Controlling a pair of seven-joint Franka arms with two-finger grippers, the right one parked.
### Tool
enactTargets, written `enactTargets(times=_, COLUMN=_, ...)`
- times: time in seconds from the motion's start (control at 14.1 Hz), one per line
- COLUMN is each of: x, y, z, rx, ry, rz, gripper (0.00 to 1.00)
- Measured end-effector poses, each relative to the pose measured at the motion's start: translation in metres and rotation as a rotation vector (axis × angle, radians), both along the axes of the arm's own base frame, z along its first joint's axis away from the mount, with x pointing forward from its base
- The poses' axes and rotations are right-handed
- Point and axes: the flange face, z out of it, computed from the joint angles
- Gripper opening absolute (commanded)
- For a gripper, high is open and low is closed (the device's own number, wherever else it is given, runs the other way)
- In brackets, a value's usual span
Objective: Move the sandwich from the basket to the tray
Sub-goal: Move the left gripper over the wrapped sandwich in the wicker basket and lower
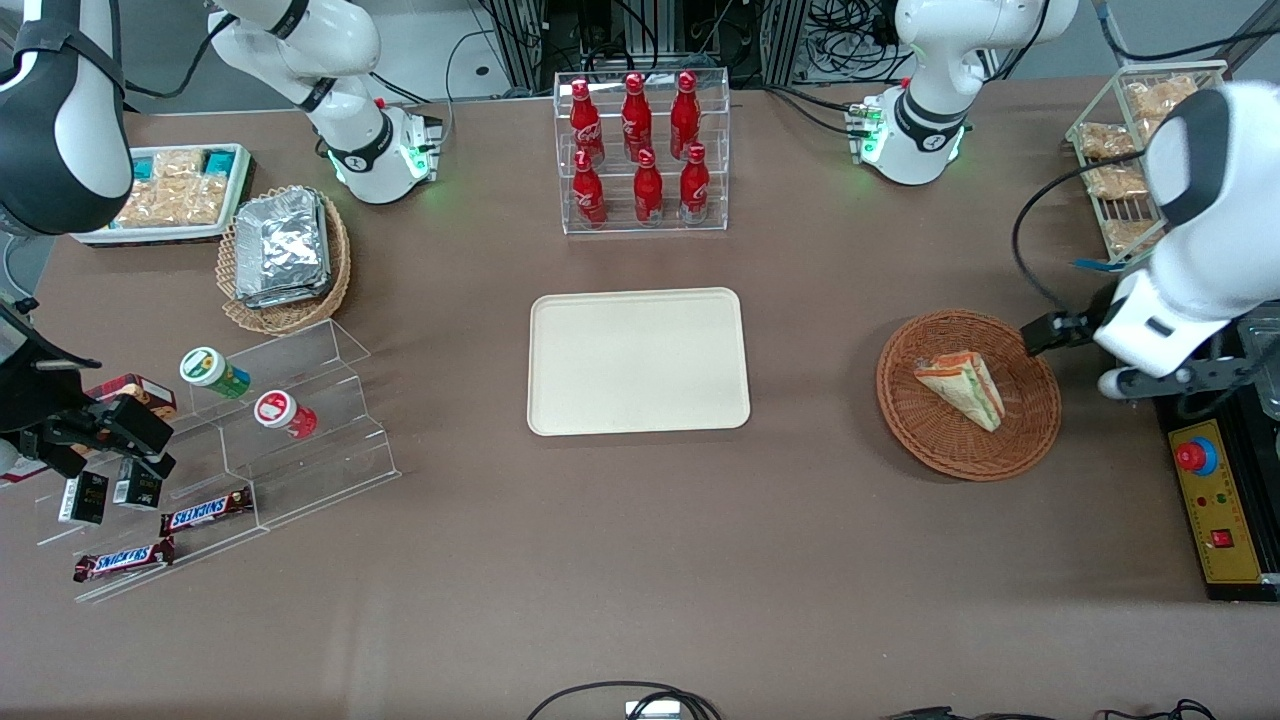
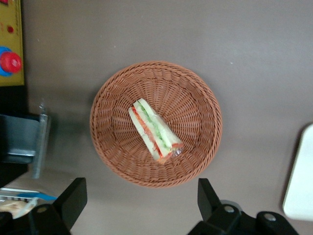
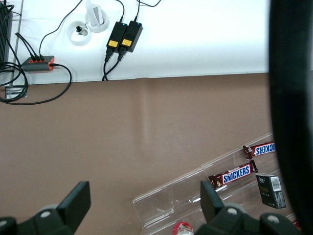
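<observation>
From my station: tray (image 1: 638,360) flat at table centre, cream, bare. Toward the working arm's end, at roughly three o'clock from the tray and well apart from it, the basket (image 1: 968,393) sits on the brown table (image 1: 640,560). Sandwich (image 1: 962,388) lies in the basket on its side, filling layers showing, untouched. Gripper (image 2: 142,203) hangs above the basket's rim, clear of the wicker. I read the jaws as released: both fingers (image 2: 73,198) spread wide, nothing between them. Yellow control box (image 1: 1222,510) with red button at basket's four o'clock.
</observation>
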Motion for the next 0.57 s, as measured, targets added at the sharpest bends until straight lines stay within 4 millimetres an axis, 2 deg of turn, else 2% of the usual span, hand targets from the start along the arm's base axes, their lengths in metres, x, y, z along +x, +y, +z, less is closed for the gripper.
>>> enactTargets(times=0.43, x=-0.026, y=-0.001, z=-0.094, rx=0.007, ry=-0.053, rz=0.184, gripper=1.00)
enactTargets(times=0.57, x=-0.035, y=-0.001, z=-0.116, rx=0.009, ry=-0.060, rz=0.250, gripper=1.00)
